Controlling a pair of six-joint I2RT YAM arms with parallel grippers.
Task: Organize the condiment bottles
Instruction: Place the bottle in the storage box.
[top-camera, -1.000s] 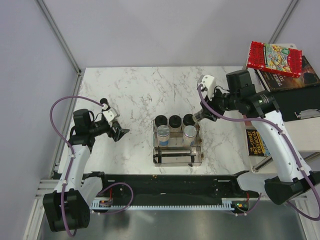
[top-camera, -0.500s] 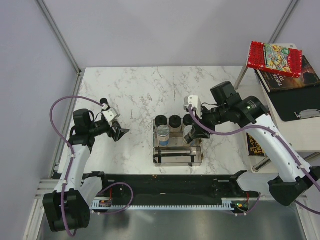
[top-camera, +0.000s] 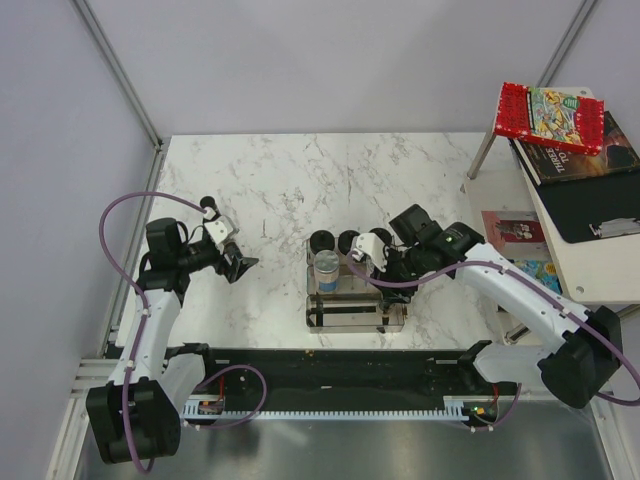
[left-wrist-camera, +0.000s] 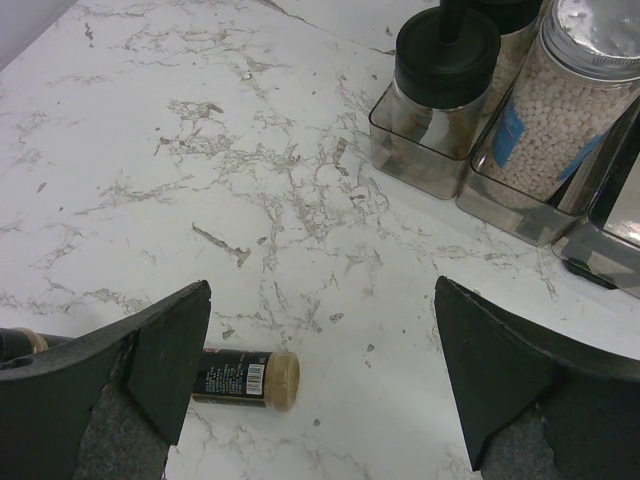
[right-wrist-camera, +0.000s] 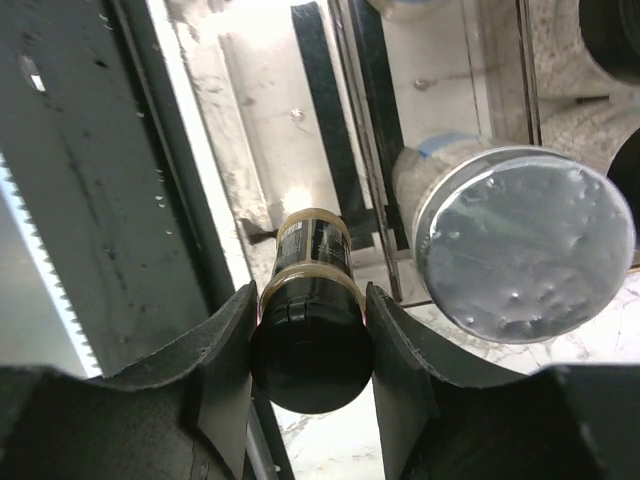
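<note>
My right gripper (right-wrist-camera: 311, 300) is shut on a slim dark-capped brown spice bottle (right-wrist-camera: 311, 345), held upright over the right side of the clear rack (top-camera: 345, 322). Beside it stands a silver-capped bottle (right-wrist-camera: 522, 240) with a blue label. From above, that gripper (top-camera: 386, 268) covers the rack's right compartment. Two black-lidded jars (top-camera: 322, 241) and one silver-capped bottle (top-camera: 327, 266) show in the rack. My left gripper (left-wrist-camera: 322, 300) is open, low over the table left of the rack. Another spice bottle (left-wrist-camera: 245, 377) lies on its side next to its left finger (left-wrist-camera: 165, 350).
A black bar (right-wrist-camera: 320, 110) of the rack runs below the held bottle. The black rail (top-camera: 330, 370) lies along the near table edge. Books and boxes (top-camera: 550, 115) are stacked off the table's right side. Marble table (top-camera: 280, 180) extends behind the rack.
My right arm has swung from behind the rack's right corner forward and left over the rack, carrying the spice bottle. The left arm has stayed still.
</note>
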